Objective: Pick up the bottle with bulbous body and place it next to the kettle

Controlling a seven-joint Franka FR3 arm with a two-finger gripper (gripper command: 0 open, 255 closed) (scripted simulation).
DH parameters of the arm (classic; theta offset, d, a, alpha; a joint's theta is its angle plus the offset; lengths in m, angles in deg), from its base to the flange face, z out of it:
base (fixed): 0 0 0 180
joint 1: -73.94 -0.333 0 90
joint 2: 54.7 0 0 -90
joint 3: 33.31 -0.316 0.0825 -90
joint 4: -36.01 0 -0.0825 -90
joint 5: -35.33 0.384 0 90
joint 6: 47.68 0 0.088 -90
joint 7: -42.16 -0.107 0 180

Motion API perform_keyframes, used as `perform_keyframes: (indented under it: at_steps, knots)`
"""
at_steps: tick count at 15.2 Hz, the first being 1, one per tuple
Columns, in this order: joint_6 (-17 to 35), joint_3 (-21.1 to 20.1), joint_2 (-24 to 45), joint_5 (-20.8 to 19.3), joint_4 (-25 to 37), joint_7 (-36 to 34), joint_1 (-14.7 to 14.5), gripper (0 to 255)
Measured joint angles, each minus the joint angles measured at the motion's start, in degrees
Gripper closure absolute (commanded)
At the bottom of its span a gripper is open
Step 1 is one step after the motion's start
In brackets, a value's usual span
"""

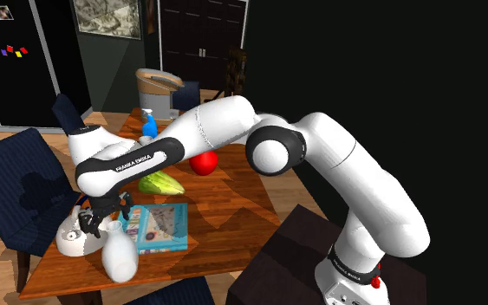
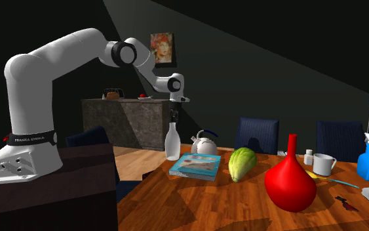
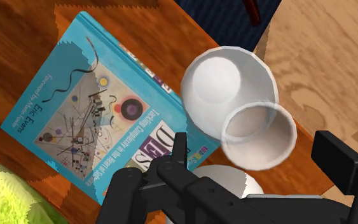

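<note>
Shoulder view: white bottle (image 1: 119,253) upright near the table (image 1: 233,204) edge, just beside the kettle (image 1: 75,236) and close to a corner of the book (image 1: 159,227). Gripper (image 1: 103,213) directly above the bottle's neck. Red vase (image 1: 203,163), also round-bellied, well apart behind the arm, with nothing reaching for it.

Second exterior view: bottle base down on the table at the book's far corner, kettle just beyond, toward that view's right. Gripper straight over the neck, pointing down. Contact or no contact impossible to tell from here.

Wrist view: looking down into the bottle's open mouth, round body beneath it. Fingers (image 3: 333,156) spread wide, with a gap on either side of the rim. Released, then, clasping nothing.

Judged from all this: pick, carry and set-down done, bottle already next to the kettle. Left to do: lifting clear, straight up, without brushing the neck, given the risk of tipping a narrow-necked bottle so near the edge. Nothing more after that, assuming the white bottle rather than the red vase as the intended one.
</note>
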Motion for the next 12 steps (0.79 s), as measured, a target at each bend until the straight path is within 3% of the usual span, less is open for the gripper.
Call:
perform_keyframes:
  at_steps: [5,12]
  knots:
    - [-4.5,-0.2,-2.1,0.3,2.5,0.4,0.2,0]
    - [-5.2,-0.3,-2.9,0.3,2.3,0.2,0.1,0]
